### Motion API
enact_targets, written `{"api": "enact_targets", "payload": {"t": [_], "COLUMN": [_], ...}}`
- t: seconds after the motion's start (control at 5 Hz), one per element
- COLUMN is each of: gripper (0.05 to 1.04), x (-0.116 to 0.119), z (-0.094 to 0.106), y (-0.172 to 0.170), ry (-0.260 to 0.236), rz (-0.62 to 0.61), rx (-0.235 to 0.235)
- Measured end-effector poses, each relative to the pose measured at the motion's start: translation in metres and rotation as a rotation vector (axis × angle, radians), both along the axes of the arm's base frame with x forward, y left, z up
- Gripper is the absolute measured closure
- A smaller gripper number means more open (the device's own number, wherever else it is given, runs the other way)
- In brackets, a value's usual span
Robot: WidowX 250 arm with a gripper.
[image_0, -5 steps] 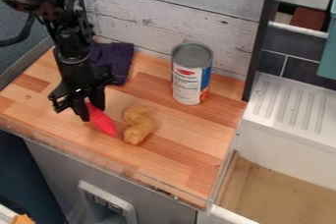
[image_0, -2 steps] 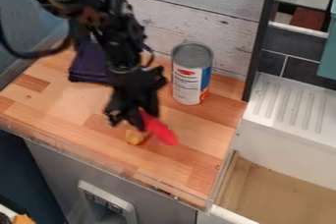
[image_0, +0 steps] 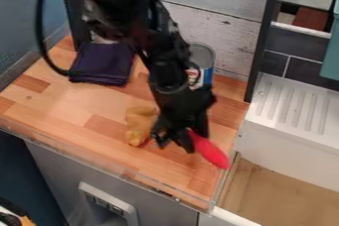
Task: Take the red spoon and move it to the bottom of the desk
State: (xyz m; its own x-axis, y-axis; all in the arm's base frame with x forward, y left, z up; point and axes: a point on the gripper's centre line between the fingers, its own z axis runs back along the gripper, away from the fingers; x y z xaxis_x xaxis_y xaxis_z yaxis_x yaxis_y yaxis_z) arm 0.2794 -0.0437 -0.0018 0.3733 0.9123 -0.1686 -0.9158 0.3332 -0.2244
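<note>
The red spoon had just been carried across the wooden desk, from the left of the yellow food-like piece to its right, and was now seen near the desk's front right corner. Its near end was clamped between the jaws of the black gripper, and its free end was pointed down and to the right, towards the desk's right edge. Whether the spoon was held just above the wood or was already touching it could not be told. The yellow piece was left lying beside the gripper; the dark cloth was seen farther back on the left, and the can was partly covered by the arm.

By this shift the pick-up was shown to be done, and the task was judged to be well along, with the spoon brought closer to the bottom part of the desk. Only a small correction towards the front, a lowering and a release seemed to be called for. Care was needed at the right edge, as the free end might be caught there or the spoon dropped over the side
</note>
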Motion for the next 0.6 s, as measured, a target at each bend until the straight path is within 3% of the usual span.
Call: {"api": "enact_targets", "payload": {"t": [0.2, 0.4, 0.6], "gripper": [0.733, 0.733, 0.733], "x": [-0.001, -0.006, -0.006], "z": [-0.008, -0.020, -0.020], "y": [-0.019, -0.019, -0.007], "ry": [0.017, 0.055, 0.089], "rz": [-0.046, -0.059, -0.020], "rx": [-0.038, -0.039, -0.011]}}
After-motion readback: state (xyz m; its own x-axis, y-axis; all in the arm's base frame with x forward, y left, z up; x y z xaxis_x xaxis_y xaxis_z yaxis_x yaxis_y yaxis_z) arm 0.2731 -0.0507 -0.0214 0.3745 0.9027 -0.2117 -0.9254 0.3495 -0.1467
